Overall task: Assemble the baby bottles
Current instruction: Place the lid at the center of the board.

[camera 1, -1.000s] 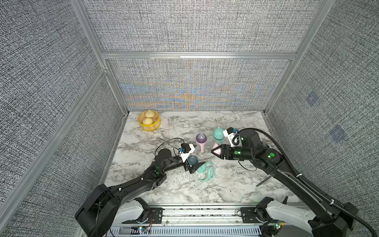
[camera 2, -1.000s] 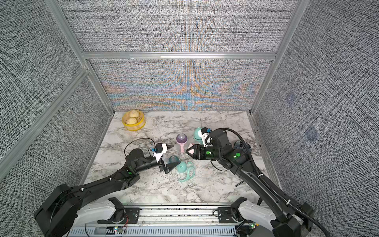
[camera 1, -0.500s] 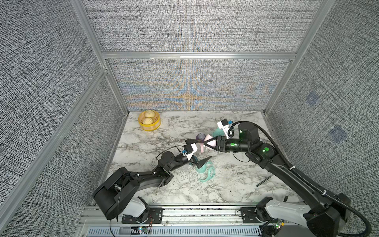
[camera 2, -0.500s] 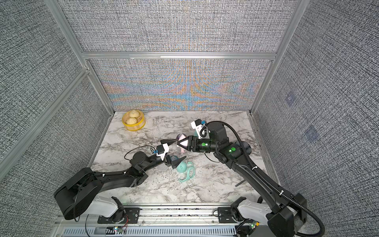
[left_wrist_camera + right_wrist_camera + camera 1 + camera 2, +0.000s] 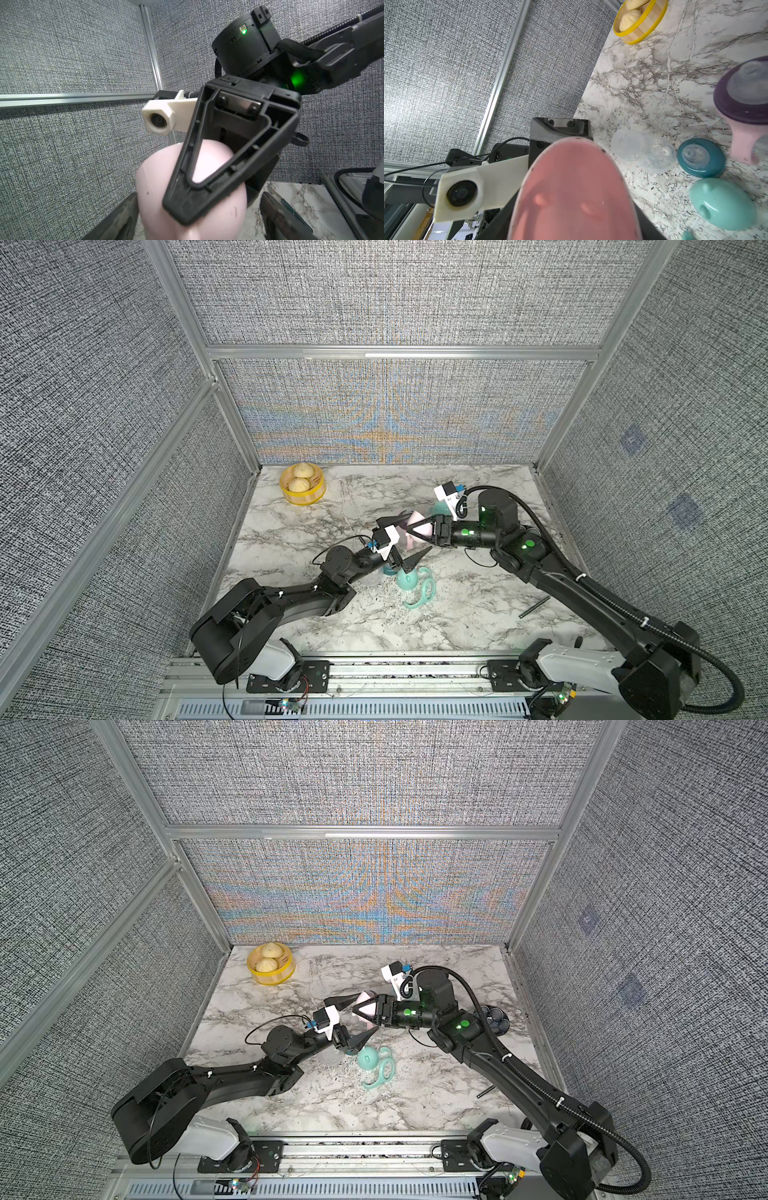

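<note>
Marble bench (image 5: 457,622) held a mint cap (image 5: 405,580), lying in front of the pink cap (image 5: 153,187). Left jaws stood open on both sides of the pink cap; right jaws gripped it. Far behind it sat a yellow basket (image 5: 302,489).

Pink cap (image 5: 571,197) partly beyond frame edge

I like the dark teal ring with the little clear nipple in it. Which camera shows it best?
The right wrist view: the teal ring lies flat on the marble, whole and close, beside the clear bottle. The top views show at most a tiny sliver. The left wrist view misses it.
</note>
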